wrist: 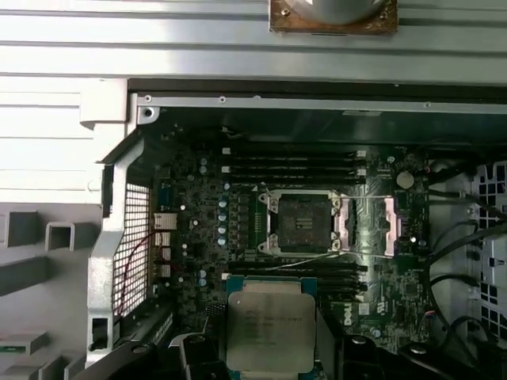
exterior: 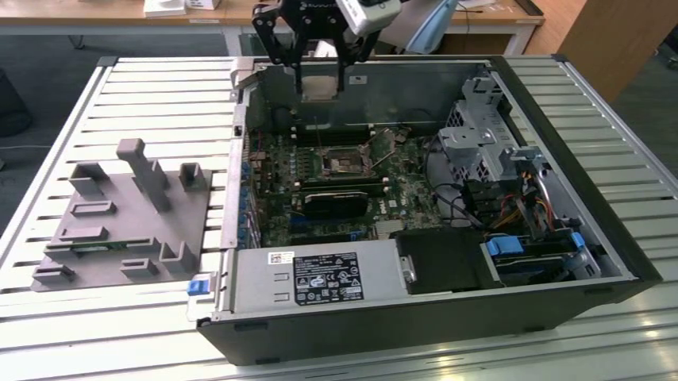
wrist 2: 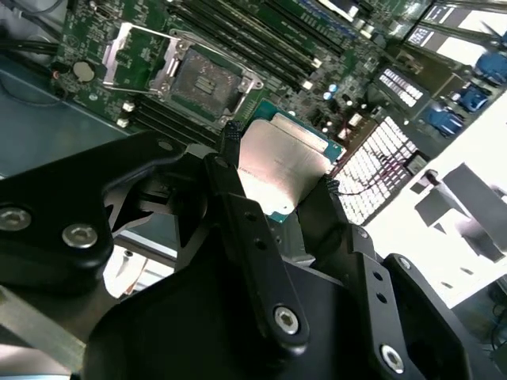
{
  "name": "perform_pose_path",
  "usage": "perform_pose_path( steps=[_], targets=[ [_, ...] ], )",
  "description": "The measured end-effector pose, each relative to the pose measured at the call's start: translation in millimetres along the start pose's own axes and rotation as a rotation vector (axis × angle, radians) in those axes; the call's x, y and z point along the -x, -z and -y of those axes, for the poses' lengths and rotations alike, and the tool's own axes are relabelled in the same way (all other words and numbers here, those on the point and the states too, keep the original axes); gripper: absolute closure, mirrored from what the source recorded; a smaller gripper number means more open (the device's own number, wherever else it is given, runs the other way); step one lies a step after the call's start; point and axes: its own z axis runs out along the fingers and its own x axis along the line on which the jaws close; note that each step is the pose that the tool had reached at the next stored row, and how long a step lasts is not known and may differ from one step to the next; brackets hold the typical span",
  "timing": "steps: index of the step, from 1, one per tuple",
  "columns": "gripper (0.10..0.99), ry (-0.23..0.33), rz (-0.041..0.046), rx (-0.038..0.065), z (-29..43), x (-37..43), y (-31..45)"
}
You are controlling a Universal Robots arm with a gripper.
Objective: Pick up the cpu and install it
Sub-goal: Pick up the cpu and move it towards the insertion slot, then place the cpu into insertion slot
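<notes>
Cpu [wrist 2: 285,170] hangs in the air, clamped by the gripper [wrist 2: 279,158], whose two black fingers [wrist 2: 228,142] press on opposite edges of the chip, closed just to its width; its silver top shows in both wrist views. In the exterior view the gripper sits high over the far wall of the open computer case [exterior: 593,103], clear of everything inside.

One socket [wrist: 305,223] lies bare on the board [exterior: 317,226], with its metal frame [wrist: 394,226] swung open beside it. The cpu is above the board near the socket, not over it and not touching it. Long dark memory slots [wrist: 293,162] run in rows on two sides of the socket, and in the first wrist view the chip hangs over the row on one side.

Around the board the case is crowded: one labelled power supply [exterior: 317,278] along the near wall, one metal drive cage [exterior: 471,135] toward the exterior view's right, and a bundle of cables [exterior: 466,202] between cage and board. The space straight above the socket is open, bounded by the case walls.

On the exterior view's left, outside the case, one grey tray [exterior: 117,230] with upright blocks rests on the slatted desk [exterior: 63,119], well apart from the gripper
</notes>
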Motion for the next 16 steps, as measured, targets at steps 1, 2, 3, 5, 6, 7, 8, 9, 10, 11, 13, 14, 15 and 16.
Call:
perform_pose_path(
  steps=[1,2,3,5,6,7,8,9,10,11,13,14,15,16],
  targets=[
    [0.549,0.0,0.0,0.001,-1.1,2.4,-0.4],
    [0.549,0.0,0.0,0.001,-2.2,4.9,-0.8],
    [0.549,0.0,0.0,0.002,-3.2,7.4,-1.3],
    [0.549,0.0,-0.0001,0.004,-5.0,13.0,-2.2],
    [0.549,0.0,-0.0001,0.006,-5.8,15.7,-2.5],
    [0.549,0.0,0.0,0.007,-6.6,18.3,-2.8],
    [0.549,0.0,0.0,0.009,-7.9,22.0,-3.4],
    [0.549,0.0,0.0,0.011,-8.7,24.7,-3.8],
    [0.549,0.0,0.0,0.012,-9.3,27.4,-4.2],
    [0.549,0.0,0.0002,0.014,-9.6,29.8,-4.3],
    [0.549,-0.002,0.0003,0.014,-9.7,32.4,-4.4],
    [0.549,-0.003,0.0005,0.014,-9.7,33.0,-4.4],
    [0.549,-0.004,0.0005,0.014,-9.7,33.7,-4.4],
    [0.549,-0.005,0.0005,0.014,-9.7,34.3,-4.4]
  ],
)
